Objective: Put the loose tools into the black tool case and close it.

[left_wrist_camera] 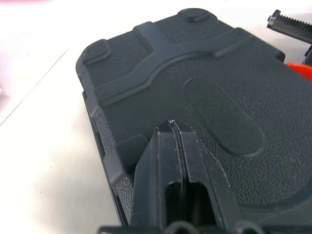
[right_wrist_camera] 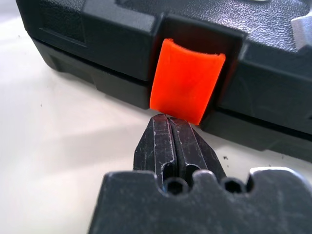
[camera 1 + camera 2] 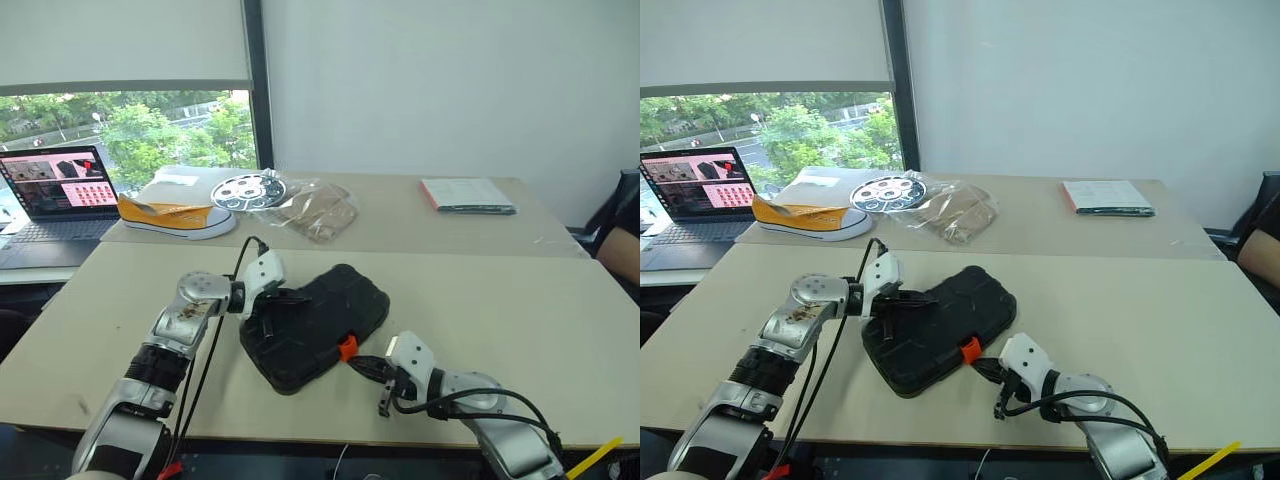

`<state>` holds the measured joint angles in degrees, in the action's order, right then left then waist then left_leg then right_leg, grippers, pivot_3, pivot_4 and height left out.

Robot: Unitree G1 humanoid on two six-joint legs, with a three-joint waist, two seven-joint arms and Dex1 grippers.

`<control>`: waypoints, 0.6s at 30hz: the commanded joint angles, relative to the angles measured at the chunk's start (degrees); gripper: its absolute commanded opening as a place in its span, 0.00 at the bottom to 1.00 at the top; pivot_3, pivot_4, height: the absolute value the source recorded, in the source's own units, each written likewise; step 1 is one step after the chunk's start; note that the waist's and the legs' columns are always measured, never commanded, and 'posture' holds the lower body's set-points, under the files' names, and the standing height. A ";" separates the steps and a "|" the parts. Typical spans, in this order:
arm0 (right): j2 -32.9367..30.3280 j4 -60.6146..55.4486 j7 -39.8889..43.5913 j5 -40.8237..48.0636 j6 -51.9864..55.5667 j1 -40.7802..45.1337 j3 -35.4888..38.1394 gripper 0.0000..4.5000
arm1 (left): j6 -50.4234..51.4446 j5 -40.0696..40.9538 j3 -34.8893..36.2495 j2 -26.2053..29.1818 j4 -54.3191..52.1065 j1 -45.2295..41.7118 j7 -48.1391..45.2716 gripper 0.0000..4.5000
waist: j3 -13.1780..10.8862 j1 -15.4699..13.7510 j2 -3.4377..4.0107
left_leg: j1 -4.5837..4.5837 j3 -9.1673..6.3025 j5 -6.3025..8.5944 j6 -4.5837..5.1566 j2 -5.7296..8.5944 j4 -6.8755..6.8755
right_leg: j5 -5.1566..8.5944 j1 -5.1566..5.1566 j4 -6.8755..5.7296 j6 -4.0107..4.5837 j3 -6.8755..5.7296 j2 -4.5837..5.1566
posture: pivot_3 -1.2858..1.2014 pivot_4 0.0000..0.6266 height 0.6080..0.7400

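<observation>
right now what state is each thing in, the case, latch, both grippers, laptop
black tool case: lid down, flat on the table
orange latch: at the case's front edge; whether it is snapped shut is unclear
left gripper: shut, over the lid
right gripper: shut, tips at the latch
laptop: open, screen lit

place: office | evidence: laptop (image 3: 58, 190), pale tables (image 3: 520, 300), window blind (image 3: 120, 40)
</observation>
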<state>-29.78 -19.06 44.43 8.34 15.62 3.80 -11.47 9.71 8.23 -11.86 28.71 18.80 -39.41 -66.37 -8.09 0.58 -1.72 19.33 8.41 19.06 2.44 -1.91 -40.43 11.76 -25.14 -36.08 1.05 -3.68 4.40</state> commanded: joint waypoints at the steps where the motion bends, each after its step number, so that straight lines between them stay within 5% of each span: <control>1: -2.01 -5.44 1.62 3.08 0.81 -0.81 2.87 0.00 | 0.68 -2.34 -3.12 -0.29 1.80 2.29 -0.87 0.00 | 0.07 -0.10 0.03 | -0.01 -0.01 0.01 0.01 0.00 0.00 | 0.01 0.01 0.01 -0.01 0.00 0.00 | 0.52 0.24 1.00; 18: -0.98 1.37 1.44 -0.18 -2.35 5.19 -1.17 0.00 | 0.77 -2.40 -2.83 0.09 2.04 1.98 -0.59 0.00 | 0.14 -0.13 0.02 | -0.04 -0.02 0.02 0.04 0.01 0.00 | 0.02 0.06 0.01 -0.03 -0.01 0.00 | 0.52 0.24 1.00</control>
<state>-31.50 -17.81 46.17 8.55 15.08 7.14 -12.85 9.72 8.07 -12.20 28.86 18.82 -39.37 -66.43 -7.95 0.45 -1.70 19.29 8.39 19.08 2.48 -1.90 -40.43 11.78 -25.08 -36.07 1.02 -3.69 4.40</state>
